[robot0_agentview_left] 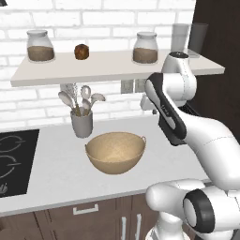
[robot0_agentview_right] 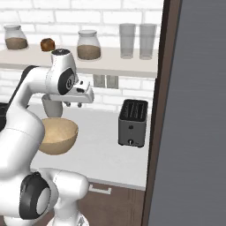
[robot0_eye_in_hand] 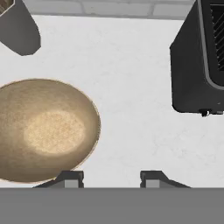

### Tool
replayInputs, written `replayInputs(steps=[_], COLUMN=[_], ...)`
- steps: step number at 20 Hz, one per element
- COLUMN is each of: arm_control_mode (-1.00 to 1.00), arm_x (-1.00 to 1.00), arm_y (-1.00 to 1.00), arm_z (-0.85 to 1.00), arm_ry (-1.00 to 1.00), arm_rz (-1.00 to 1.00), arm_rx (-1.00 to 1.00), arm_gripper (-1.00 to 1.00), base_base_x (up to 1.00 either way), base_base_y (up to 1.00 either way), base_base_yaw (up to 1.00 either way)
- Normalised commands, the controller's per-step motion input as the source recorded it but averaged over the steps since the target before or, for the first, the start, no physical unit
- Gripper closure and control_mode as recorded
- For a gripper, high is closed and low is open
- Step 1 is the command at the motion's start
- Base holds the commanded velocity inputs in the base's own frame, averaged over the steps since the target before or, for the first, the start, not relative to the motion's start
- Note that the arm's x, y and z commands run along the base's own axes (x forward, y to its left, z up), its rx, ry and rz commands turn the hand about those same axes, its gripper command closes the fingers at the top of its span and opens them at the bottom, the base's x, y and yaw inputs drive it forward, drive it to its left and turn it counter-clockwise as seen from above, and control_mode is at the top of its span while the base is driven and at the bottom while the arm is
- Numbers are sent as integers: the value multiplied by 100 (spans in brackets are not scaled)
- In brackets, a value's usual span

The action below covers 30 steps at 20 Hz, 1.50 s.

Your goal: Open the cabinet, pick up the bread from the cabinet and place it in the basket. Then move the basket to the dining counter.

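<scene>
One bread (robot0_agentview_left: 81,51) between two jars (robot0_agentview_left: 40,46) on shelf, one empty basket (robot0_agentview_left: 115,152), one toaster (robot0_agentview_right: 133,122), gripper (robot0_eye_in_hand: 112,178) fingers apart, empty.

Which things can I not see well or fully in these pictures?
- Basket: in the right base view the arm hides its left part; the hand view's left edge cuts it.
- Toaster: cut by the hand view's right edge.
- Claw: only the fingertips show at the bottom.
- Cooktop: cut by the left base view's left edge.
</scene>
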Motion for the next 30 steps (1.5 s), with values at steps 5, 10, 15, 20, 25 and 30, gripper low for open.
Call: replayInputs(steps=[5,10,15,20,25,30], arm_control_mode=[-100,-100,-100,-100,-100,-100], arm_x=[-23,-30,-5,15,32,76], arm_y=[39,74,49,70,77,7], arm_z=[0,27,87,100,100,69], arm_ry=[-7,-31,-37,-31,-10,15], arm_rz=[-1,-9,0,3,20,5], arm_rx=[-1,-1,18,7,-7,-6], arm_gripper=[-100,-100,-100,-100,-100,-100], base_base_x=[0,0,0,0,0,0], base_base_y=[0,0,0,0,0,0], base_base_yaw=[0,0,0,0,0,0])
